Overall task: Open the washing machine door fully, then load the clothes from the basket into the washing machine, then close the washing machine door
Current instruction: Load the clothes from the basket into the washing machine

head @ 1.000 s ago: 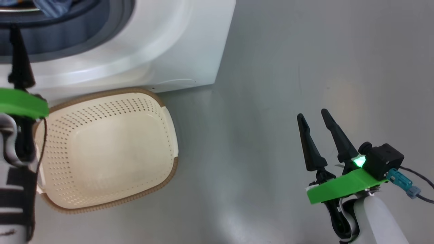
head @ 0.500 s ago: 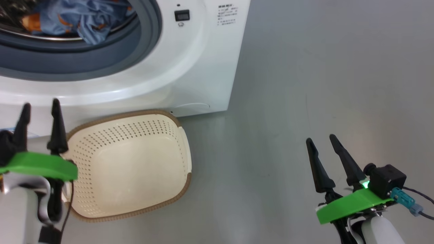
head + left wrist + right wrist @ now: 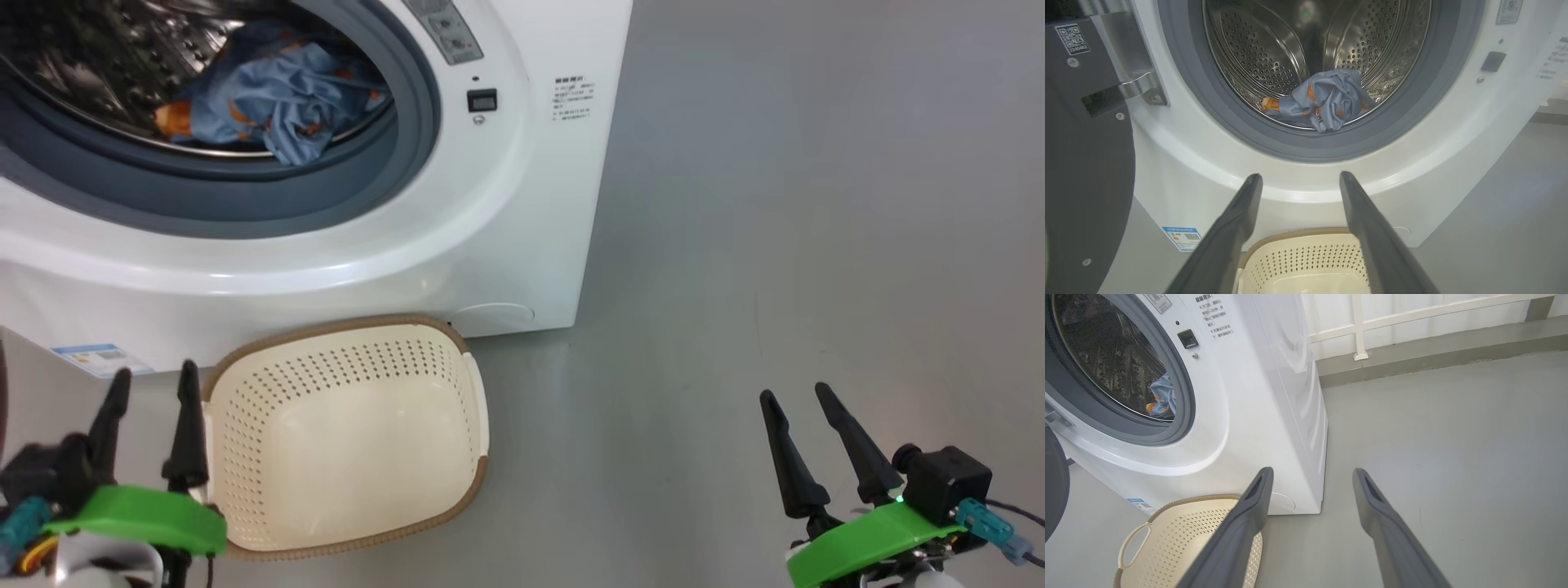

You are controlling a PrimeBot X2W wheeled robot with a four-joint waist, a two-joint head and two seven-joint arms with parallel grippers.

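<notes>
The soft bundle of light blue fabric with orange and cream printed patches (image 3: pixel 1323 100) is seen lying at the front of the perforated steel drum (image 3: pixel 1274 53), with one fold draped over the drum's lip towards the grey rubber gasket (image 3: pixel 1412 106). The drum is housed in the big white front-loading washing machine (image 3: pixel 522 204), whose large round dark door (image 3: pixel 1086 171) is swung wide open on its metal hinge (image 3: pixel 1137 83), at the left of the left wrist view. On the grey floor (image 3: pixel 775 245), close against the machine's base, the small cream-white perforated plastic basket with a brown woven-look rim (image 3: pixel 326 371) is set, its pale bottom laid bare. A blue label sticker (image 3: pixel 98 358) is stuck low on the machine's front, left of the basket. The left gripper (image 3: pixel 155 371) is held just beside the basket's left edge, its two long dark fingers parted and empty. The right gripper (image 3: pixel 793 392) is held well apart from the basket over bare floor, its fingers likewise parted, and nothing is gripped.
</notes>
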